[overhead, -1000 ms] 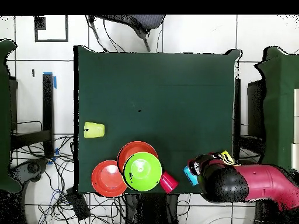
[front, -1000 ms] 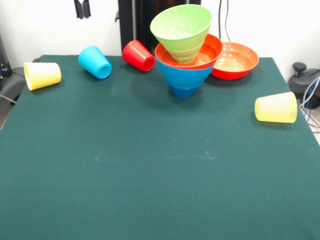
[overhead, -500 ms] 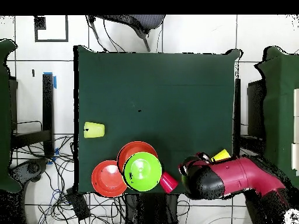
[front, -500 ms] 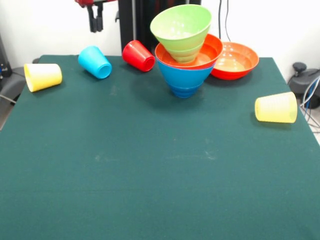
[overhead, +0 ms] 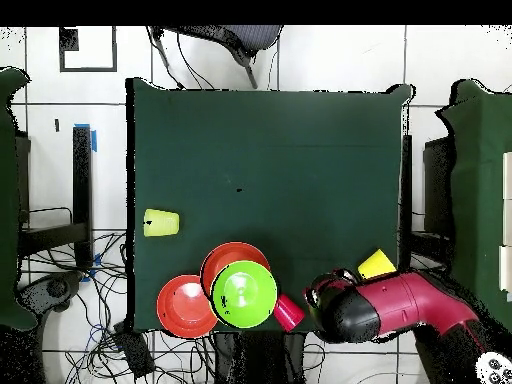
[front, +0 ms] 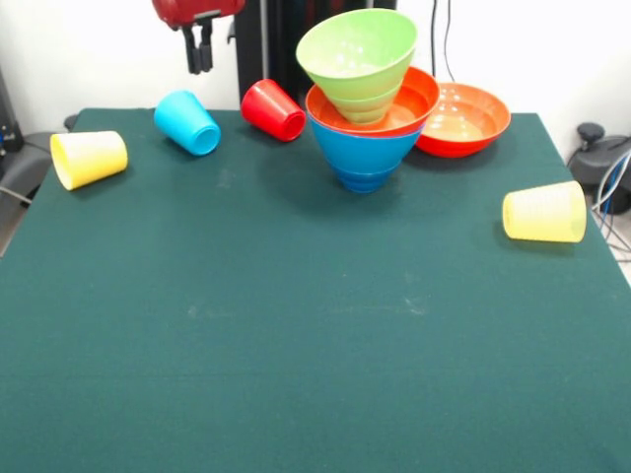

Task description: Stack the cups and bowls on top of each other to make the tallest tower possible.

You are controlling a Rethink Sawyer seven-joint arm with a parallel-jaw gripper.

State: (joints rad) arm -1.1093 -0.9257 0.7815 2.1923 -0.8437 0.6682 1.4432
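Fingers nearly closed, empty: gripper [front: 200,57] hangs upper left above light blue cup [front: 187,122]. Tower [front: 363,94] at top centre. Likely approach step; next calls for opening and descending.

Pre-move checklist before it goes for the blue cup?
1. Claw empty: ok, nothing held.
2. Claw above blue cup: ok in the front view; depth cannot tell, since the arm hides the cup from overhead.
3. Claw opening: not ok; its fingers look close together.
4. Blue cup pose: not ok for stacking, it lies on its side.
5. Red cup clearance: ok, apart from the blue one.
6. Tower upright: not ok, the top green bowl sits tilted.
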